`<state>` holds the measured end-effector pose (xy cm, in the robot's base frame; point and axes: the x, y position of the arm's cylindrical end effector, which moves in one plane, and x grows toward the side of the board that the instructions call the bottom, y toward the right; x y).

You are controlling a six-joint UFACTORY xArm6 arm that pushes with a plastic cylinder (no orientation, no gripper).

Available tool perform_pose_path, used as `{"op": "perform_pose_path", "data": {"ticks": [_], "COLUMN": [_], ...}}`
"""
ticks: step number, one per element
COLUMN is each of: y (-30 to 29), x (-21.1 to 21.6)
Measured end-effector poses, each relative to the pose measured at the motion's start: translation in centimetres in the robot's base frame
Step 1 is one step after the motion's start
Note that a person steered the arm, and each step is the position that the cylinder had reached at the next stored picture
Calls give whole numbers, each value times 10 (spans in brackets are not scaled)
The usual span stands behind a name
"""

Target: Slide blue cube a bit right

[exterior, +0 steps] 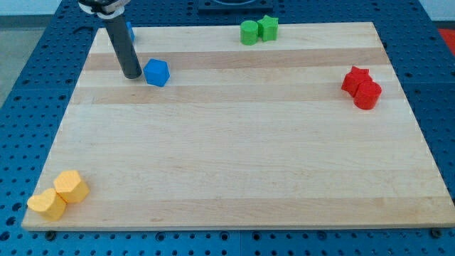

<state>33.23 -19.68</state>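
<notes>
The blue cube [157, 72] sits far left on the bench [234, 163], and my tip [132, 75] rests just beside its left face. My end effector is a bare rod, nothing to open or close. The cube looks light, rigid and likely to slide or spin easily on smooth wood, so I would press the middle of that left face

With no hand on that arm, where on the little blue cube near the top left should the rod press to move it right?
There is no grip here, only a push. The best contact is the left face of the blue cube, low down where it meets the wooden board. My tip already sits just left of it, so a push toward the view's right looks clear; it may turn if hit off-centre.
</notes>
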Motion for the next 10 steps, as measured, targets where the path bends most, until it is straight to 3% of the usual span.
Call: {"op": "perform_pose_path", "data": {"ticks": [10], "y": [29], "x": [-19]}}
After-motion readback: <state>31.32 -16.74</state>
